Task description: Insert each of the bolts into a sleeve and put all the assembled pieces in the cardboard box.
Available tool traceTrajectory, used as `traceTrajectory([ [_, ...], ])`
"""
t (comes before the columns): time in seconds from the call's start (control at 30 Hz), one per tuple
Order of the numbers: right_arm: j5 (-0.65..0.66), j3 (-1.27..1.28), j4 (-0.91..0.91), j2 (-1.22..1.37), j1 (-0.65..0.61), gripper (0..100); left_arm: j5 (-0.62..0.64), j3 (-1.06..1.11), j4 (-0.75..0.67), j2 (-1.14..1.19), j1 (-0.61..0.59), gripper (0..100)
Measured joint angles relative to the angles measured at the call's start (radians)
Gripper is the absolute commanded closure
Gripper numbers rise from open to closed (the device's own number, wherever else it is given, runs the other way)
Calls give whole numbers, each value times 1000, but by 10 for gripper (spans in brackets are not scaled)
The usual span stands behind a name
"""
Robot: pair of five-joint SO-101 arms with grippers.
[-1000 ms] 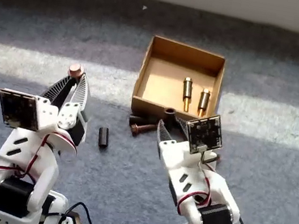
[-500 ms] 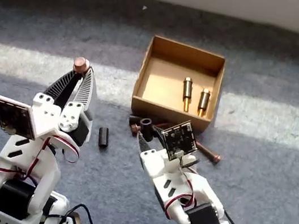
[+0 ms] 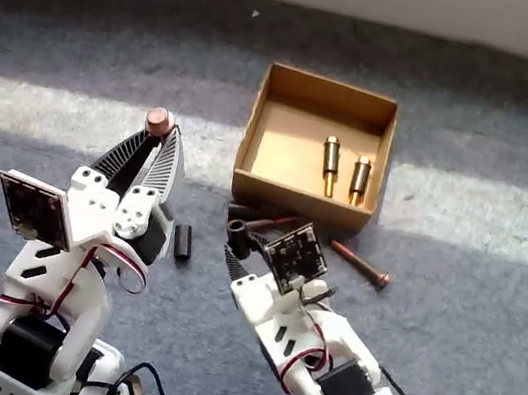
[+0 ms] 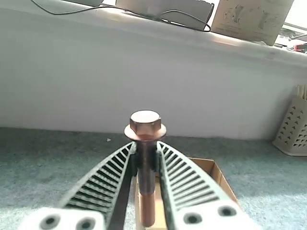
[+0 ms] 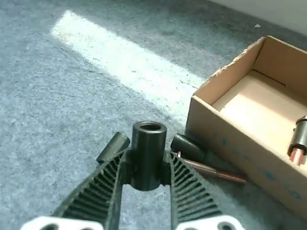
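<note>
The left gripper [image 3: 160, 138] is raised over the grey carpet [image 3: 68, 33]. Its fingers are clamped on the shank of a copper bolt [image 3: 159, 120], whose six-sided head sticks out past the fingertips (in the left wrist view the shank runs back between the ribbed fingers). Just right of that arm, a black sleeve [image 3: 183, 242] lies loose on the carpet. Next comes the right gripper [image 5: 147, 158], with its fingers closed on a second sleeve [image 5: 148, 141] whose open end stands clear of the fingertips. Just beyond it, close to the front wall of the cardboard box [image 3: 300, 196], a third sleeve [image 3: 238, 212] and a second bolt [image 3: 270, 223] lie together on the carpet. Inside the box, toward its right wall, lies an assembled piece [image 3: 330, 164], and just right of it a second assembled piece [image 3: 360, 176]. Both point toward the front wall. Further right, near the box's front right corner, a third bolt [image 3: 359, 263] lies at a slant on the carpet.
</note>
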Motion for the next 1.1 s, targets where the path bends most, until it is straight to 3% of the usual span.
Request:
traceTrajectory([
  [0.17, 0, 98, -198, 2, -11, 989, 20, 0, -28, 2, -2, 991],
  [0.4, 0, 107, -419, 0, -12, 989, 57, 21, -29, 2, 104, 990],
  [0.73, 0, 107, -446, 0, -12, 990, 57, 54, -34, 2, 196, 990],
  [1.1, 0, 107, -446, 2, 14, 992, 57, 71, -34, 2, 204, 990],
])
